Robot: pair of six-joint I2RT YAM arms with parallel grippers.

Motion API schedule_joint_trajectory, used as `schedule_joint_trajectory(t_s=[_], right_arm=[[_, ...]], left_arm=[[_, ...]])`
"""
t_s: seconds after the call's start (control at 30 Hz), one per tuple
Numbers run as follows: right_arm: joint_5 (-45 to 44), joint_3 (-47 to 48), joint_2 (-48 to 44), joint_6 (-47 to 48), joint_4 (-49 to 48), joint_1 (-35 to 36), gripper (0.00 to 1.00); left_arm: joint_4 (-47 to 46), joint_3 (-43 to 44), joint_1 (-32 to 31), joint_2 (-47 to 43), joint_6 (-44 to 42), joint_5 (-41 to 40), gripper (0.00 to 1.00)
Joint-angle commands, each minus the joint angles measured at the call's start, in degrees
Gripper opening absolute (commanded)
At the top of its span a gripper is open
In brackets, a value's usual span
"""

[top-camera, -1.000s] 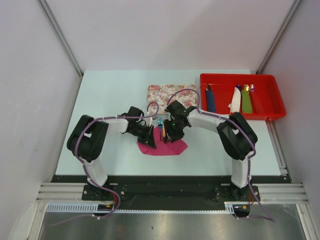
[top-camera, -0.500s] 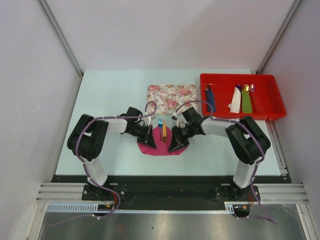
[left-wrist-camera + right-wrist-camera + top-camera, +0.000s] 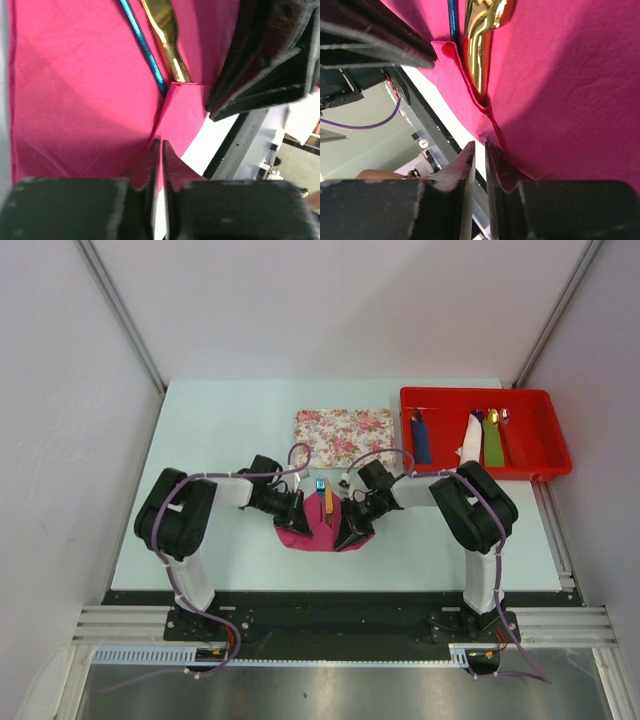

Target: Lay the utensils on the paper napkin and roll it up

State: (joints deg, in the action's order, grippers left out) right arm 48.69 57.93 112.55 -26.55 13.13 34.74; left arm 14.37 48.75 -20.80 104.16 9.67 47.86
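Floral tray [image 3: 343, 432] just behind napkin [image 3: 312, 538]; bare table [image 3: 220, 430] leftward.

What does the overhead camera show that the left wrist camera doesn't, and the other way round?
Only overhead: the red bin holding rolled bundles, and the floral tray. Only left wrist: the near corner of the paper napkin folded over the utensil ends, with the left gripper pinching its edge. Both: the napkin, gold knife and teal fork.

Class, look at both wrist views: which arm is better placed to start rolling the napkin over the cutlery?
Probably left: the left pincer looks shut on the napkin flap folded over the knife and fork ends; the right pincer has an unclear hold.
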Motion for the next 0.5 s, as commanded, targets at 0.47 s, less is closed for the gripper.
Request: schedule_joint_trajectory(t_s=[0.47], right_arm=[[-4.6, 2.0, 2.8, 1.6, 2.5, -0.7, 0.17]], left_arm=[[-2.5, -6.5, 5.2, -3.7, -1.7, 18.0, 0.29]])
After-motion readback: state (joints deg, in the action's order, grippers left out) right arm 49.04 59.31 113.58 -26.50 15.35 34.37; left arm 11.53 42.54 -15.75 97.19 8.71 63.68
